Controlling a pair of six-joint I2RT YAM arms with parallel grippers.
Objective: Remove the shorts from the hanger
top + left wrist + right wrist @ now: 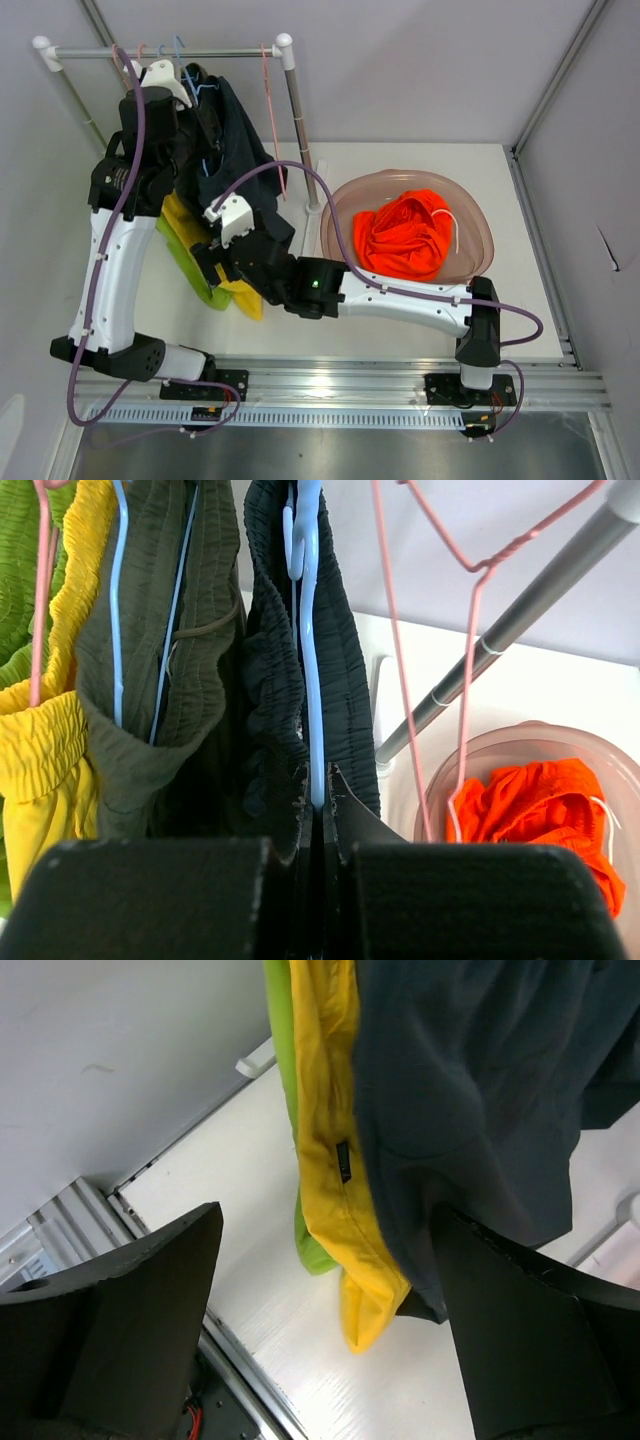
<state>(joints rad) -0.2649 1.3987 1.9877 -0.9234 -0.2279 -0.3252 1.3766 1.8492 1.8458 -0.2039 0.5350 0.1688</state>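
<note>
the table (420, 310) carries a rack (230, 50) at its far left, tall enough for cloth to hang free. beside the rack is a bowl (480, 235) that serves as the drop spot. the orange shorts (405, 235) lie in the bowl, off the rail, and a bare pink hanger (471, 680) on the rail is likely theirs. four pairs hang packed close: black shorts (340, 650), olive shorts (160, 630), yellow shorts (325, 1150) and green shorts (285, 1060). the left pincer (317, 845) is up by the rail, closed narrow on the blue hanger (312, 680) that bears the black pair, i judge to steady it while the cloth is drawn off. the right pincer (330, 1220) sits low, spread wide and holding nothing. it straddles the yellow hem and a dark hem beside it, placed to take one and pull down; which dark pair that is i cannot tell.
</note>
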